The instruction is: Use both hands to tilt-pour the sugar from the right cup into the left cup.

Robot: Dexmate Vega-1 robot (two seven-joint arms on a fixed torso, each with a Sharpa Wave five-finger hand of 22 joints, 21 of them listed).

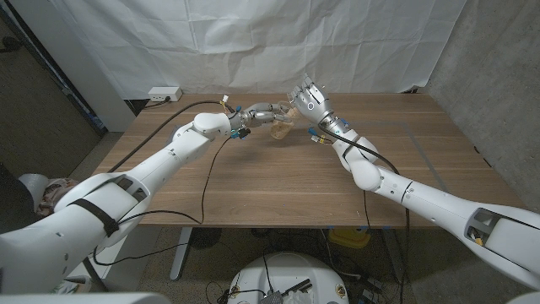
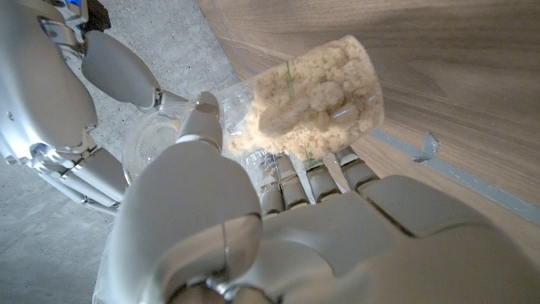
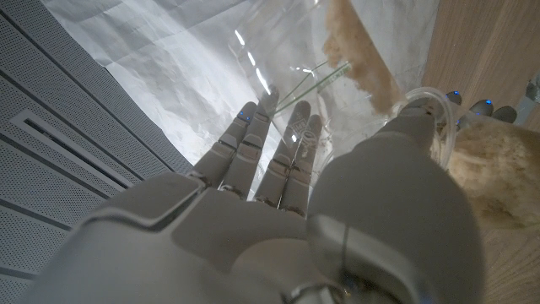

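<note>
At the table's far middle my two hands meet. My left hand (image 1: 260,112) grips a clear plastic cup (image 1: 283,128) holding clumpy light-brown sugar; the left wrist view shows this cup (image 2: 312,93) in my left hand's (image 2: 253,228) fingers, well filled. My right hand (image 1: 309,101) holds the second clear cup (image 3: 337,76) tipped over it, higher up. In the right wrist view a band of sugar (image 3: 359,51) lies along the tilted cup's wall, above the sugar in the left cup (image 3: 489,177). The right cup's mouth (image 2: 156,143) sits close beside the left cup's rim.
The wooden table (image 1: 278,186) stretches bare in front of the hands. A white power strip (image 1: 164,94) lies at its back left corner. A white cloth (image 1: 253,42) hangs behind. Cables trail along both arms. A strip of tape (image 2: 426,145) marks the tabletop.
</note>
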